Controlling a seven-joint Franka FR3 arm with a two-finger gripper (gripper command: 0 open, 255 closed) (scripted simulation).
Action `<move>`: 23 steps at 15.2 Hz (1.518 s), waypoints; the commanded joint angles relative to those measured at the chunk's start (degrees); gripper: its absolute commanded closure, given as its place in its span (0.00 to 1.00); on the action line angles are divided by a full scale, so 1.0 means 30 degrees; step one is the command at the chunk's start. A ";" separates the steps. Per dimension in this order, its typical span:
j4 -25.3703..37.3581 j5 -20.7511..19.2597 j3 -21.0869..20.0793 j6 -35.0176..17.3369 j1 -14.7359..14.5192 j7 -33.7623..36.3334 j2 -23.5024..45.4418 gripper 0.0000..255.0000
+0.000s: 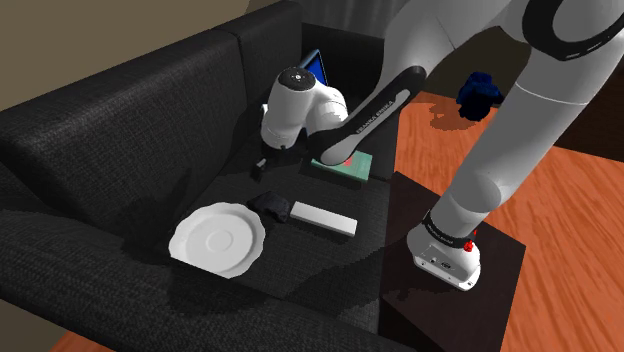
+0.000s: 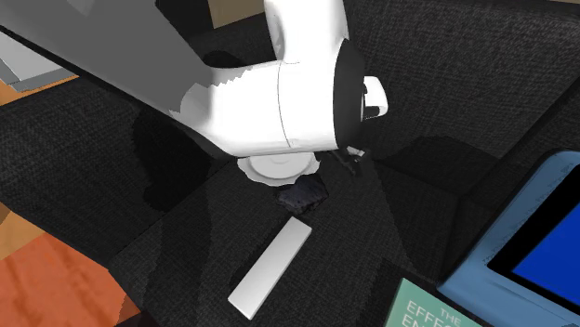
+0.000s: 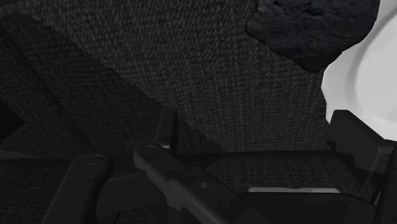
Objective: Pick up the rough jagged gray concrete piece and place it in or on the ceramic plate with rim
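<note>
Two black fingers point(image 3: 167, 132) stand wide apart with nothing between them, so your gripper point(image 1: 262, 166) is open and empty above bare sofa point(image 1: 110, 130) cushion. The chunk point(image 1: 268, 208) lies on the seat right at the plate's point(image 1: 215, 245) rim; whether it touches the rim you cannot tell from here. A white bar point(image 1: 323, 218) lies just beside it on the other side. In the wrist view the chunk sits ahead of the fingers and off toward the plate, not between them.

You are on the approach, as I judge it. Centre the gripper over the chunk before you descend; coming down from where you are would probably close on fabric. With the plate on one side and the bar on the other, turn the wrist so the fingers drop into the free gaps, not onto either neighbour. The chunk looks jagged, so pick two roughly opposed faces and go deep enough to catch its bulk. Expect the cushion to give a little. The carry should be short: lift clear of the rim and release low.
</note>
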State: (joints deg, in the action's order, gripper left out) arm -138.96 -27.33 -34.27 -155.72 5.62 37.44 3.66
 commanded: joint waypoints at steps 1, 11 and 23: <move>0.0273 -0.1258 0.0266 -0.0255 -0.0062 0.0874 0.0774 0.00; 0.0569 -0.2619 0.0732 -0.0529 -0.0308 0.1856 0.1629 0.00; 0.1721 -0.0486 -0.0141 0.0861 0.0101 -0.1936 0.2579 0.00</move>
State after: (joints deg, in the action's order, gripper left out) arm -135.59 -33.03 -33.26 -155.59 5.24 40.07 10.00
